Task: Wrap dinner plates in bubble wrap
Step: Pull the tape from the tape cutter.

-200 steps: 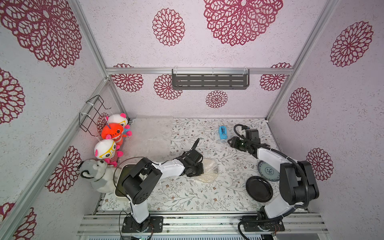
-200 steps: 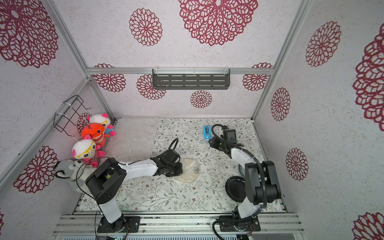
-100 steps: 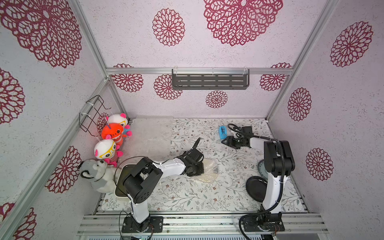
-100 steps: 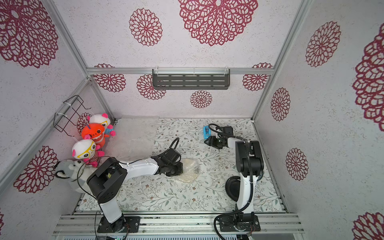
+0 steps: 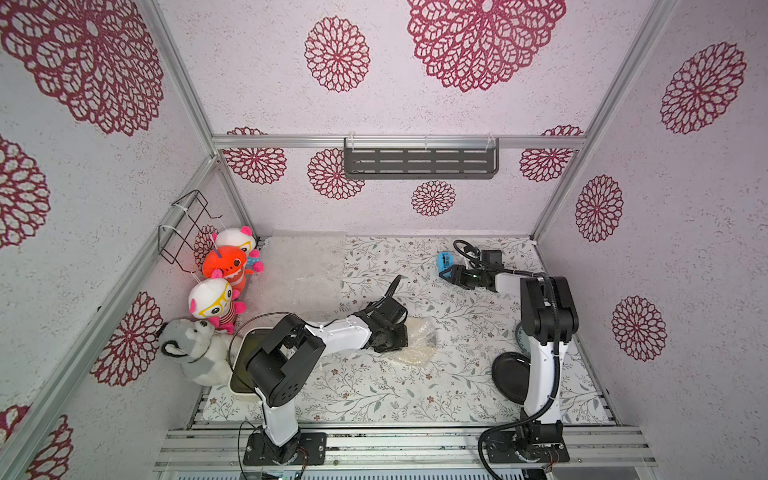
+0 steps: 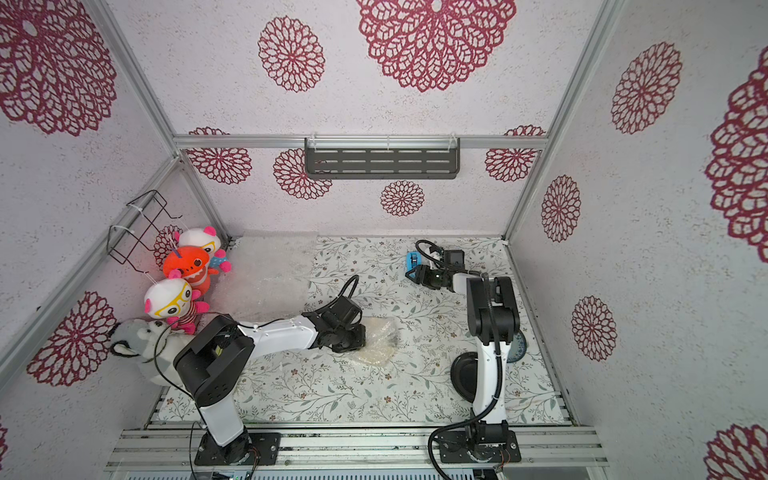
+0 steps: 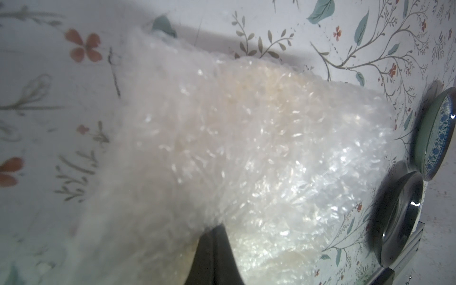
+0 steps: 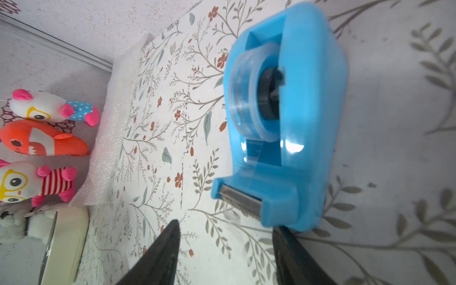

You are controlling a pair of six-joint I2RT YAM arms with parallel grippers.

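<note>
left jaws: closed tight, seemingly nipping a fold of the bubble wrap (image 7: 246, 148); they have held that place through the last second.
cream plate (image 5: 419, 348): directly ahead of the left jaws, lying on the counter (image 5: 374, 390) inside the wrap. The bundle looks loose and I see nothing fastening it.
right jaws: partly open, holding nothing.
tape dispenser (image 8: 283, 118): just ahead of the right jaws, cutter end toward them. One jaw appears to touch its base corner and the other stands clear to the side, so it is not yet between them.
just changed: a second ago the right jaws stood off to one side of the dispenser, elbow swung outward. The arm has since folded round and brought them up against it.
meaning: probably the tape is being fetched to seal the first bundle while the left jaws pin it. That plate looks covered but unsealed.
black plate (image 7: 394, 222): bare, well beyond the left jaws, past the bundle.
blue-patterned plate (image 7: 436, 133): bare, just beside the black one.
spare sheets (image 5: 305, 266): well off to the side of both jaws.
risk: the dispenser may slide if nudged rather than gripped.
</note>
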